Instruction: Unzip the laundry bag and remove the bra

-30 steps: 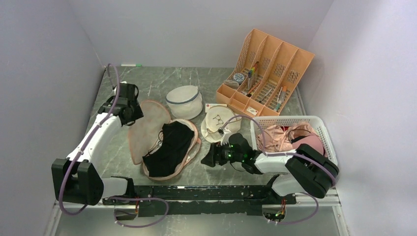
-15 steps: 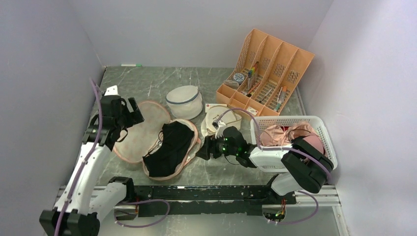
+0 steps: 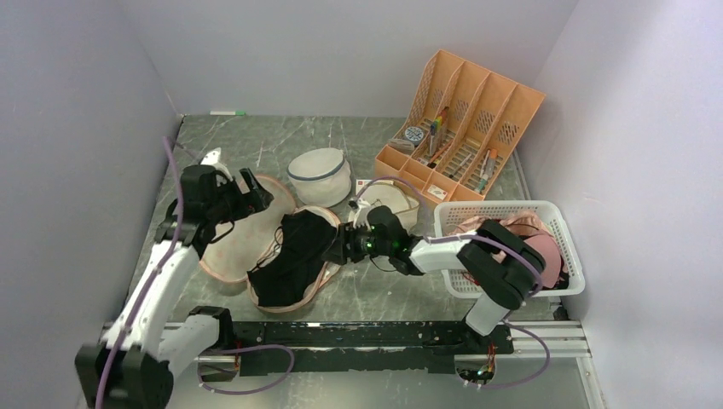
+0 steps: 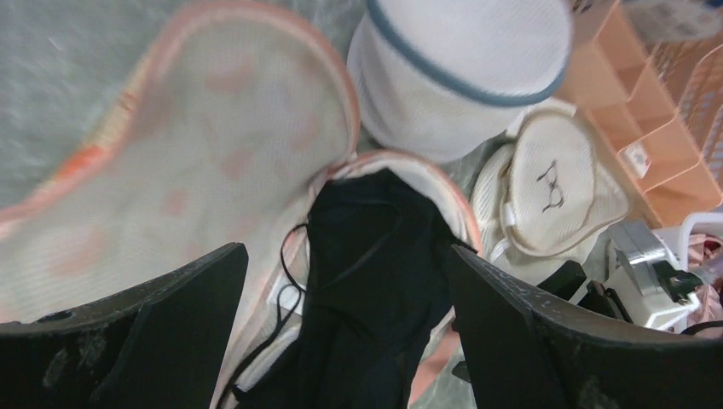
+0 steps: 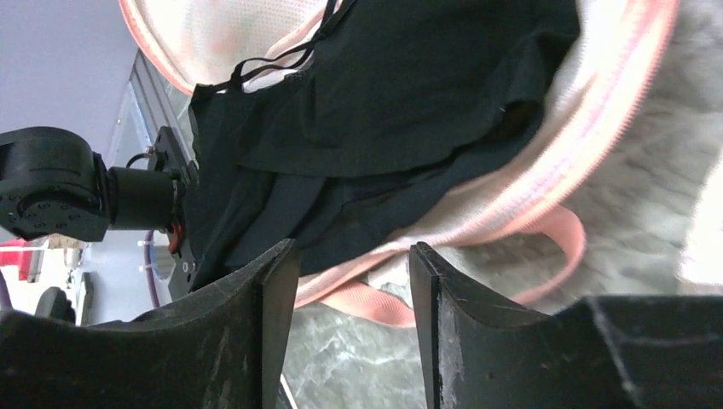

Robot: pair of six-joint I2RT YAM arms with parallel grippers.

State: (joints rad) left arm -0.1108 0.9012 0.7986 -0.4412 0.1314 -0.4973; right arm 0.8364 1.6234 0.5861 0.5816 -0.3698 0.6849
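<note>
Pale lilac walls (image 3: 341, 51) enclose a grey marbled table (image 3: 281, 141).

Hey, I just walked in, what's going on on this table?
Two robot arms are working to get a black bra out of a laundry bag. The laundry bag already lies unzipped and spread open, with the bra resting on its right half. The left gripper hovers open above the bag's left flap, holding nothing. The right gripper is at the bag's right edge, jaws apart, not yet gripping the bra.
</note>
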